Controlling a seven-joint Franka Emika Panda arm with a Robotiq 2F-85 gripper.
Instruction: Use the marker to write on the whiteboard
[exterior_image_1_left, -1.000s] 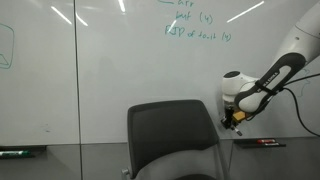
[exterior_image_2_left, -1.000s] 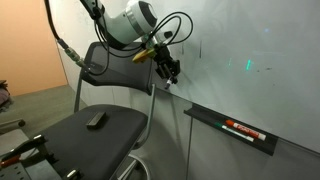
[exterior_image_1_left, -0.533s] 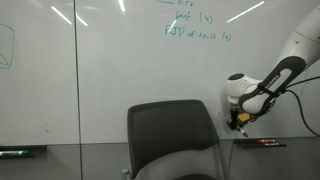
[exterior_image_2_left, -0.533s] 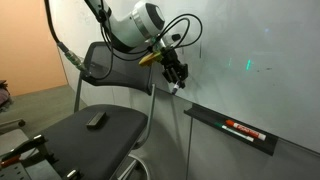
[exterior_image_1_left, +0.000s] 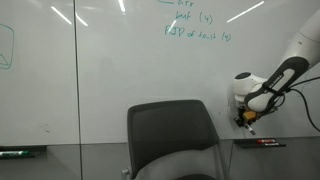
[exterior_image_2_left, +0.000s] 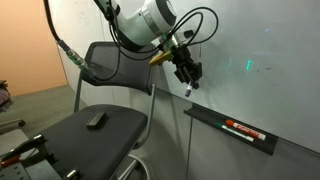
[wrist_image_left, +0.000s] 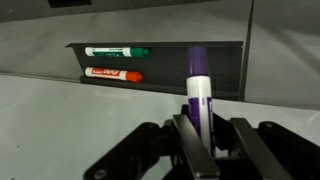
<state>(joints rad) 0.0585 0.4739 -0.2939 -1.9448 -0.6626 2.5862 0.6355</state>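
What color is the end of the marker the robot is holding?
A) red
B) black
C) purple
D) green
C: in the wrist view, the marker pinched in the gripper has a white body with a purple end sticking out.

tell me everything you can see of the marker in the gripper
The white-barrelled marker with a purple end is a smooth, plastic-looking cylinder, clamped from both sides between the dark fingers of the gripper. In the wrist view it points away from the camera toward the dark marker tray. In an exterior view it angles down close to the glossy whiteboard; whether its tip touches the board cannot be told.
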